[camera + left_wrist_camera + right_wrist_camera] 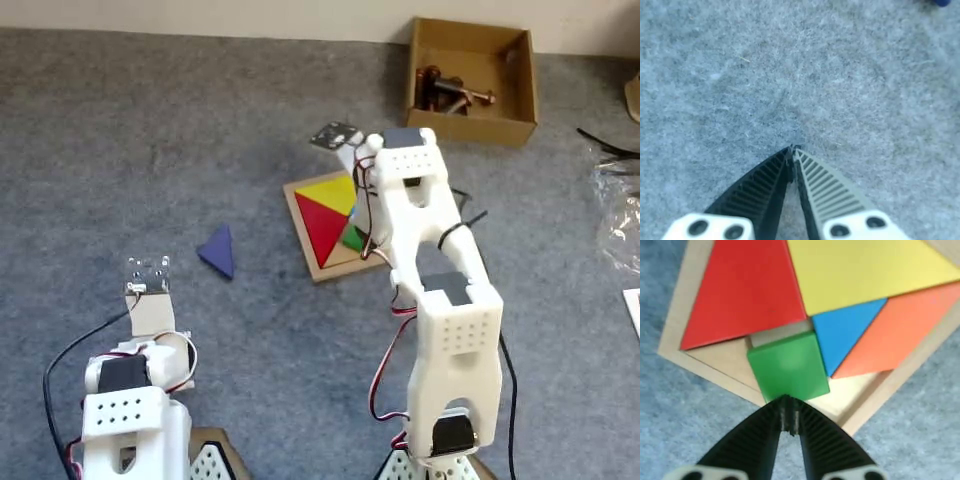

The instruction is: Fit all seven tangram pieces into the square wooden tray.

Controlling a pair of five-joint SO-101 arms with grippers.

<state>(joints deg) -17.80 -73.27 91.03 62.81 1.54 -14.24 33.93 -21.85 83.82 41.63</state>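
The square wooden tray (pixel 673 333) holds a red triangle (pixel 745 290), a yellow triangle (pixel 865 270), a small blue triangle (pixel 842 335) and an orange piece (pixel 895 335). A green square (pixel 787 367) lies askew in it, its near edge over the tray's rim. My right gripper (pixel 789 416) is shut, with its tips at that near edge. In the high view the right arm hangs over the tray (pixel 300 232). A dark blue triangle (pixel 218 250) lies on the carpet to the tray's left. My left gripper (pixel 792 150) is shut just above bare carpet, near that triangle.
A cardboard box (pixel 470 70) with small objects stands at the back right. A clear plastic bag (pixel 620 215) and cables lie at the right edge. Grey carpet covers the whole surface, open at the left and back.
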